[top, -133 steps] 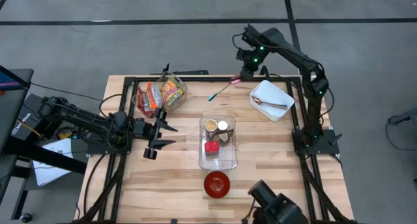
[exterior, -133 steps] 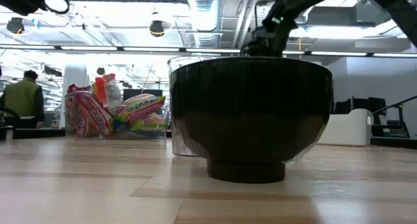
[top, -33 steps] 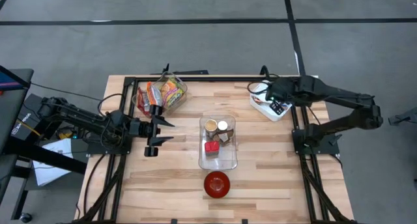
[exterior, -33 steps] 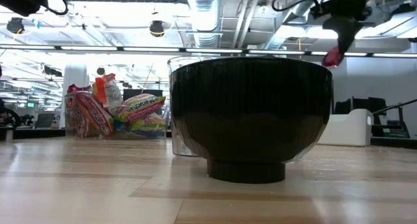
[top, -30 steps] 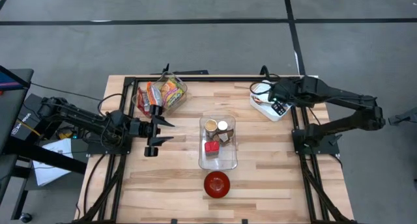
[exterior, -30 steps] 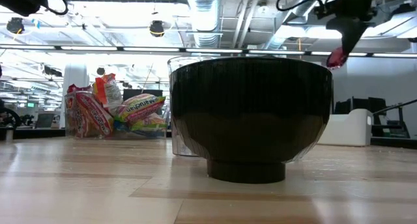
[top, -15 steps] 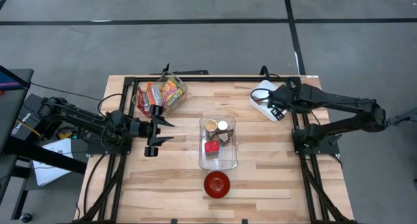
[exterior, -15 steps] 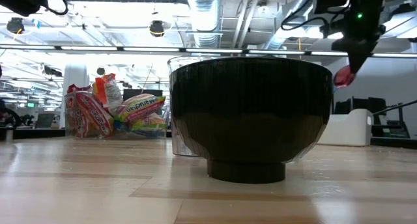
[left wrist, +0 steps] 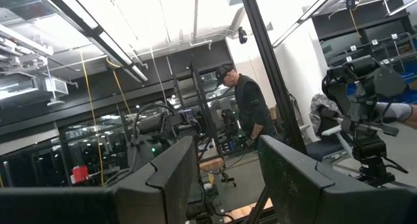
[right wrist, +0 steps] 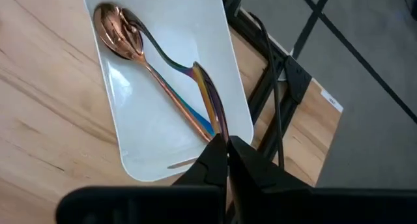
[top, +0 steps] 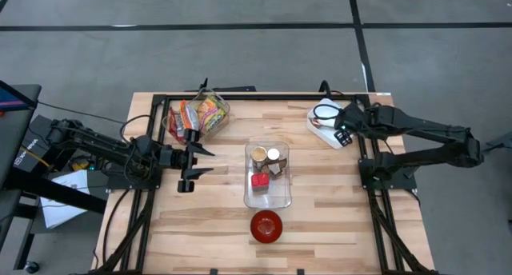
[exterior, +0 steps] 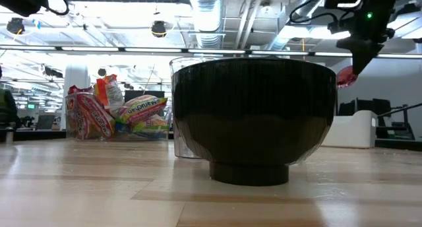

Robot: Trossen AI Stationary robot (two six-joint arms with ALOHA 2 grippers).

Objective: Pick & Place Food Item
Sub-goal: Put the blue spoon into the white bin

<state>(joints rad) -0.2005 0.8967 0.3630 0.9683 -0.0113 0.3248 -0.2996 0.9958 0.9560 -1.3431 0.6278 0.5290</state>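
Wooden table [top: 216,227], high view: your right gripper [top: 342,133] over white tray [top: 322,117], left gripper [top: 194,160] idle near snack bin [top: 198,115]; food sits in clear box [top: 267,197], untouched. Low view: bowl [exterior: 254,118] blocks the middle – pink spoon tip [exterior: 345,76] just shows. Right wrist: fingers [right wrist: 242,160] pinched on spoon's bowl end; early release could clatter it off tray. Left wrist: fingers [left wrist: 171,172] half-spread, empty.
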